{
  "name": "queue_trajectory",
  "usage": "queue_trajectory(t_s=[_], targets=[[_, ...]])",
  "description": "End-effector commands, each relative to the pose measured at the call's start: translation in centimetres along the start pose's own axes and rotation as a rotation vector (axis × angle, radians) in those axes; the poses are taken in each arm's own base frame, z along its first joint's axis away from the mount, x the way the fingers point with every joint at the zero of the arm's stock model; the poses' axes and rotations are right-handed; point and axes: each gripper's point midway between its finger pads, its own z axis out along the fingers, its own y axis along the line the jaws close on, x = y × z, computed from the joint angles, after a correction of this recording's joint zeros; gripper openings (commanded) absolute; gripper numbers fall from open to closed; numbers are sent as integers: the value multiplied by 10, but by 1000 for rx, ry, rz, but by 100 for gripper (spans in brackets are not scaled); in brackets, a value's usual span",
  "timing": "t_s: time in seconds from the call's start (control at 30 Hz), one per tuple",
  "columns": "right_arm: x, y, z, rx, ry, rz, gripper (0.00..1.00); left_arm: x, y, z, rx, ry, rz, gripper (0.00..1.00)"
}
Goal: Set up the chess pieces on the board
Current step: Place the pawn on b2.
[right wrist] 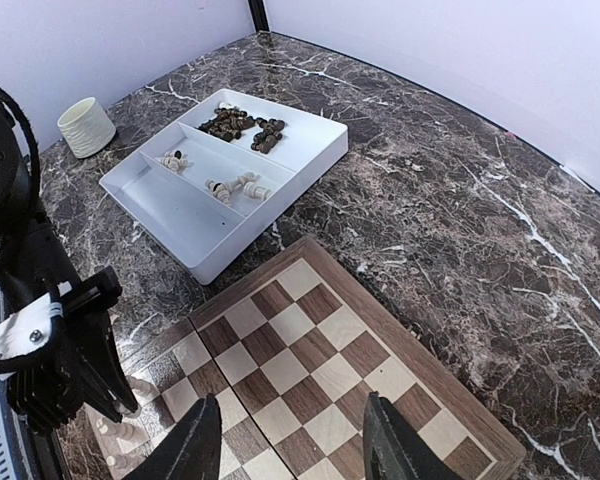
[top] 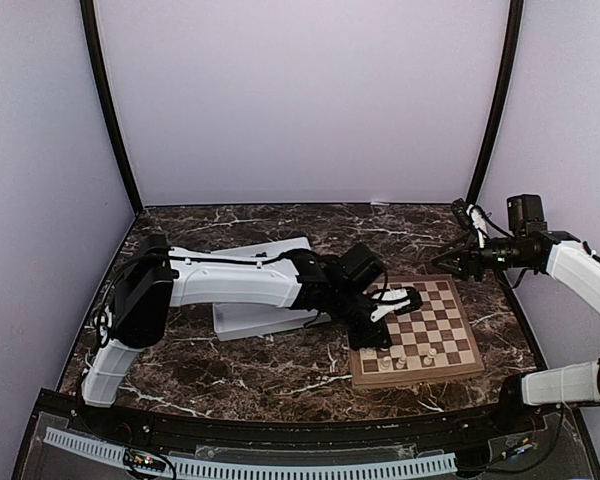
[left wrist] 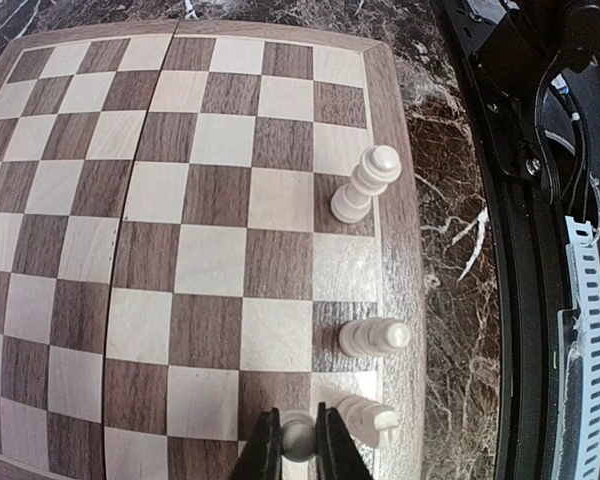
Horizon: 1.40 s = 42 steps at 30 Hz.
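The board (left wrist: 210, 200) fills the left wrist view, and three cream chess pieces (left wrist: 365, 185) stand along its right edge row. My left gripper (left wrist: 298, 440) is shut on a small round-headed cream piece, held low over a square next to the nearest standing piece (left wrist: 372, 420). From above, the left gripper (top: 375, 338) sits over the board's (top: 450, 300) near left corner. My right gripper (top: 450, 263) hovers above the board's far right corner. In its own view the right gripper (right wrist: 292, 450) stands open with only checks between its fingers.
A white divided tray (right wrist: 250, 235) lies left of the board, with dark pieces (right wrist: 242, 125) in its far compartment and a few cream ones (right wrist: 235, 187) in the middle one. A cream ribbed mug (right wrist: 85, 126) stands beyond it. The left arm (top: 240, 280) stretches across the tray.
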Motion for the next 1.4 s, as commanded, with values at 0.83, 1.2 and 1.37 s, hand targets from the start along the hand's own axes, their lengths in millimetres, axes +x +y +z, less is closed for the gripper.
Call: queue_trajectory(t_s=[0.83,1.2,1.37], targets=[[-5,0,1,-20,-14,-24,49,6,-4,17,16,55,23,16],[-3,0,2,-24,-11,-23,49,10,-3,23,18,66,21,18],[-3,1,2,-28,-10,-23,49,11,-2,23,13,70,17,19]])
